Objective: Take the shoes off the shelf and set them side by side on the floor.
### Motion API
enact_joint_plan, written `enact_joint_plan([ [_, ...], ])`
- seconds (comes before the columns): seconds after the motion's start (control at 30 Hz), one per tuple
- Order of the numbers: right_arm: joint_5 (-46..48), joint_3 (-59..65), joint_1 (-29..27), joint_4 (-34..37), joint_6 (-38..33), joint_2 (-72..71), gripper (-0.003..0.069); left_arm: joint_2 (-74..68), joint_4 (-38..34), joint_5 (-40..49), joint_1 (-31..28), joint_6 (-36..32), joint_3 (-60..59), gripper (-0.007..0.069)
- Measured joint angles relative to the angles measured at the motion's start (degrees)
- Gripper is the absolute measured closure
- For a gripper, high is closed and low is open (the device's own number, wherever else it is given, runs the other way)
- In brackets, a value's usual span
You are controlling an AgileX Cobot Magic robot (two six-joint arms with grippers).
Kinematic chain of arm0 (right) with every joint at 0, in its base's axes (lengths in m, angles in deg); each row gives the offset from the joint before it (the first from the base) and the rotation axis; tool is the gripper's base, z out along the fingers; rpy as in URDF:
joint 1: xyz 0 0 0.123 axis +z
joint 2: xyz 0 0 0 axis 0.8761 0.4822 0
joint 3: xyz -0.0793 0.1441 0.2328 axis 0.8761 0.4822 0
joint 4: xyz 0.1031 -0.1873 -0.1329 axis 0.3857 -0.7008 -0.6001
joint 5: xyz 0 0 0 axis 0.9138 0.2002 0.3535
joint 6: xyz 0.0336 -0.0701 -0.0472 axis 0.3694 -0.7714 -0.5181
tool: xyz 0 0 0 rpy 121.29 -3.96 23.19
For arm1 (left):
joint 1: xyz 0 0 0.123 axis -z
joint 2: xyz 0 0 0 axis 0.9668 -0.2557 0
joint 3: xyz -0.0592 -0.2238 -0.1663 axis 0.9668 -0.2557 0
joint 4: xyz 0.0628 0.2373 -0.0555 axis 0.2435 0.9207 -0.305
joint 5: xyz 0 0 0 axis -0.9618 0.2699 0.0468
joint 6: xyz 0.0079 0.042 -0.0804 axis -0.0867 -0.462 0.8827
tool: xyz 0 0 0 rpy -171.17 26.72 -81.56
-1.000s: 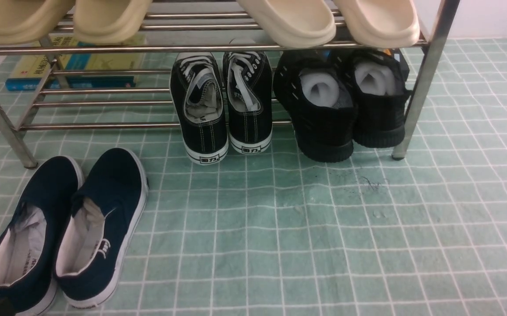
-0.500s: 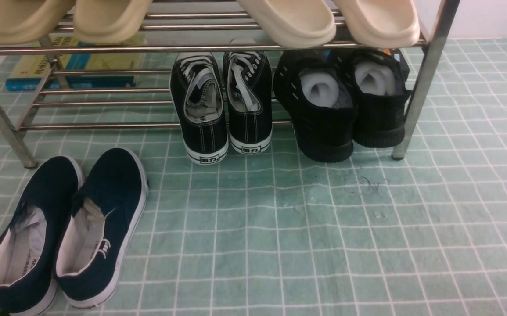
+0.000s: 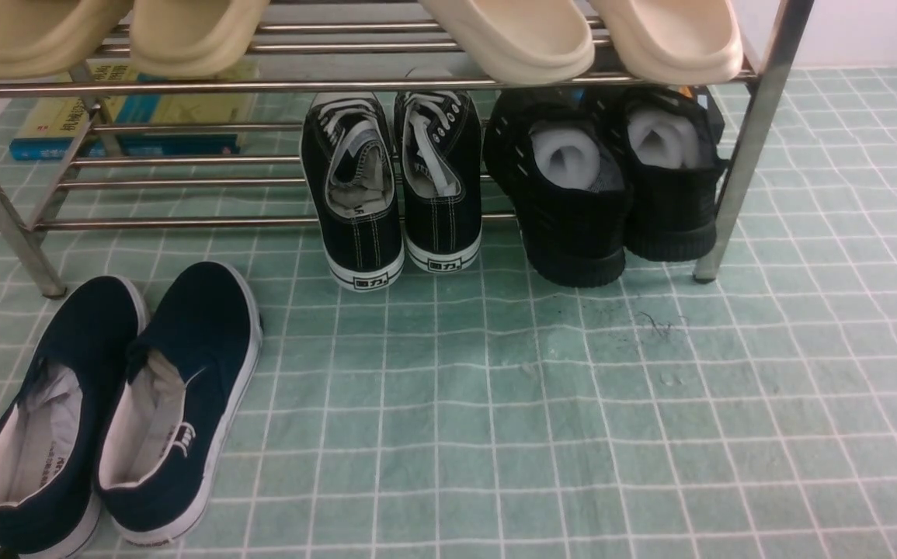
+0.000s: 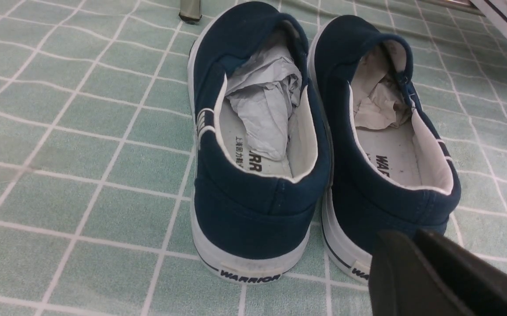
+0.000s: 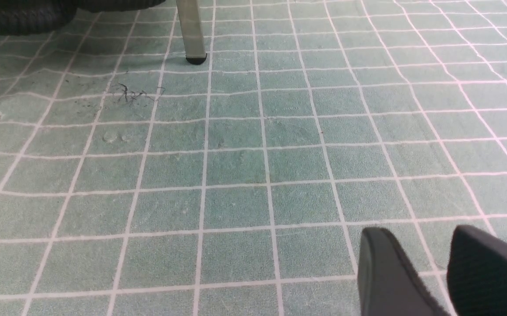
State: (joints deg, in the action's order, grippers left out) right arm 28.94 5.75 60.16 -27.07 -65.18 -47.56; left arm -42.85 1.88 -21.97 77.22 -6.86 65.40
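Observation:
Two navy slip-on shoes stand side by side on the pale green gridded floor (image 3: 533,427), heels toward me: one (image 3: 52,411) at the far left, the other (image 3: 184,388) touching it. Both lie in front of the metal shelf (image 3: 355,84), near its left leg. In the left wrist view both shoes (image 4: 253,206) (image 4: 389,210) show crumpled paper stuffing and WARRIOR heel labels. My left gripper (image 4: 400,235) hangs just behind the heel of one shoe, fingers together, holding nothing. My right gripper (image 5: 415,232) is open over bare floor.
On the lower tier sit black lace-up sneakers (image 3: 390,186) and black knit shoes (image 3: 603,186). Beige slippers (image 3: 510,39) and yellowish slippers (image 3: 122,31) rest on the top tier. Books (image 3: 130,116) lie behind the rack. A shelf leg (image 5: 190,30) stands ahead of the right gripper.
A dark gripper tip at the front view's bottom-left corner has drawn back almost out of sight. The shoes have not moved.

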Motion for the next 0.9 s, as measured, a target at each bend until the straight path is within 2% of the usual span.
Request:
enact_joint_plan([
  [0.9, 0.0, 0.0, 0.0, 0.0, 0.0, 0.0, 0.0419, 0.0, 0.7, 0.0, 0.0, 0.0, 0.0, 0.0534],
])
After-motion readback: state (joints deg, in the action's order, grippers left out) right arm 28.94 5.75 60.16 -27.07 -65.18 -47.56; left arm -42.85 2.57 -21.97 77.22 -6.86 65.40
